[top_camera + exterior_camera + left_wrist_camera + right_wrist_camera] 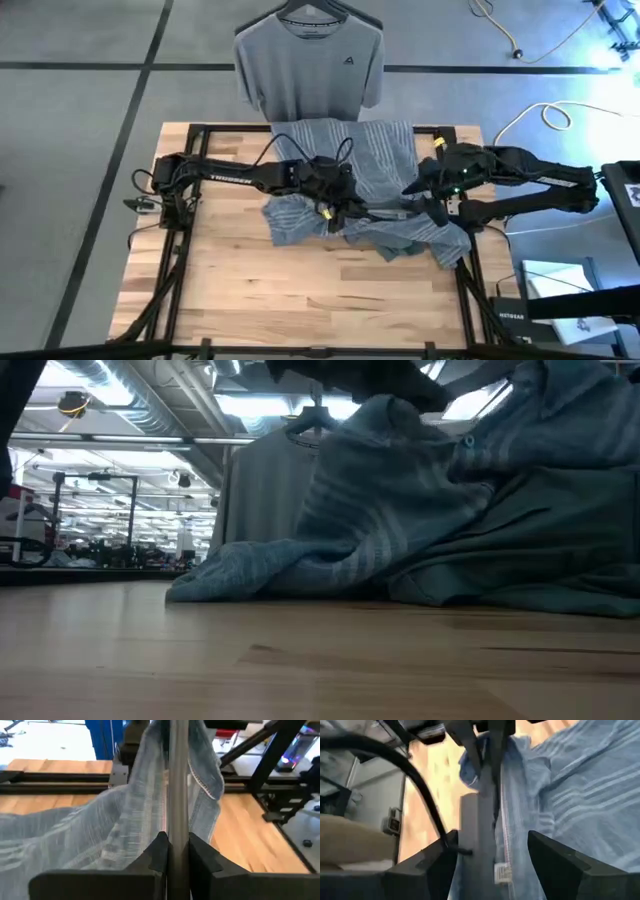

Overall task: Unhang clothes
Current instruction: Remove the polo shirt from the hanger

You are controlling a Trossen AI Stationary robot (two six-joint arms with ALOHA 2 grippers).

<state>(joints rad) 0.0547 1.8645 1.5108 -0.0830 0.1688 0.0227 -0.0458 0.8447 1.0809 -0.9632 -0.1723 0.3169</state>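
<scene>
Roughly halfway: striped shirt (375, 190) down mid-table, left pincer (176, 851) clamped on its hanger bar (178, 780), right pincer (492, 855) apart; grey T-shirt (308, 72) still hung.

From above, my left claw (335, 200) sinks into the striped shirt (370, 190) — its fingertips are hidden in the folds. The grey T-shirt (310, 70) is cut off at the top edge, its hanger (315, 12) barely showing. In the low view the striped shirt runs off the right edge — part of my arms shows dark above it.
</scene>
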